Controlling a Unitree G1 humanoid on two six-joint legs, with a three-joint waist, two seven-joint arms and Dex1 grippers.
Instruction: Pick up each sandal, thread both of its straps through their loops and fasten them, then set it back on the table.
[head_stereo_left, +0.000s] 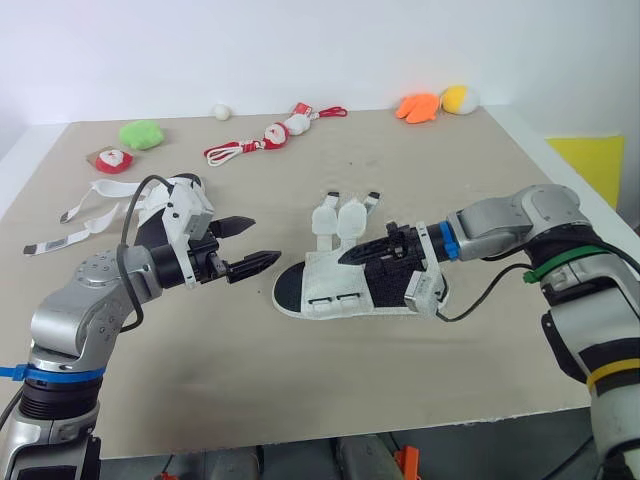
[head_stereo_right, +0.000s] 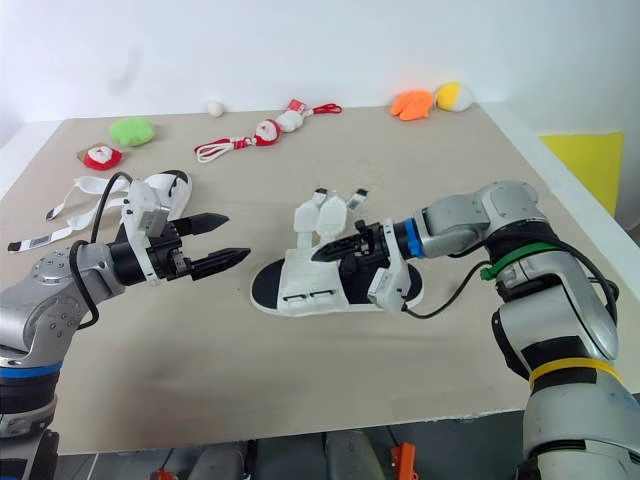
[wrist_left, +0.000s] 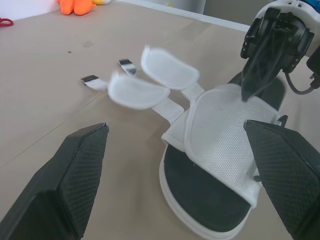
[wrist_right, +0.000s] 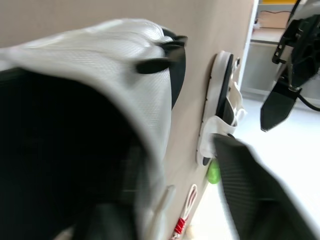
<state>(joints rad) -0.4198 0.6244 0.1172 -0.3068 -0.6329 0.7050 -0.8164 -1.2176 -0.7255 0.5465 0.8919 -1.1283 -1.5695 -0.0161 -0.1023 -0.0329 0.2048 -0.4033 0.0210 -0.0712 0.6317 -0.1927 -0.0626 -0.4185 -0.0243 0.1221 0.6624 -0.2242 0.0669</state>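
Sandal (head_stereo_left: 330, 282): flat on table (head_stereo_left: 300, 380), straps unfastened. Left gripper (head_stereo_left: 263, 240): jaws wide open, just beside sandal's toe, not touching. Right gripper (head_stereo_left: 352, 255): over sandal's mesh upper; whether it grips cannot be told.

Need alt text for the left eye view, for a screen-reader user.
A white sandal lies mid-table, both straps undone and splayed toward the far edge. The right tool is at its upper, and the open left tool hovers off its left end, apart from it. A second sandal lies behind the left tool.
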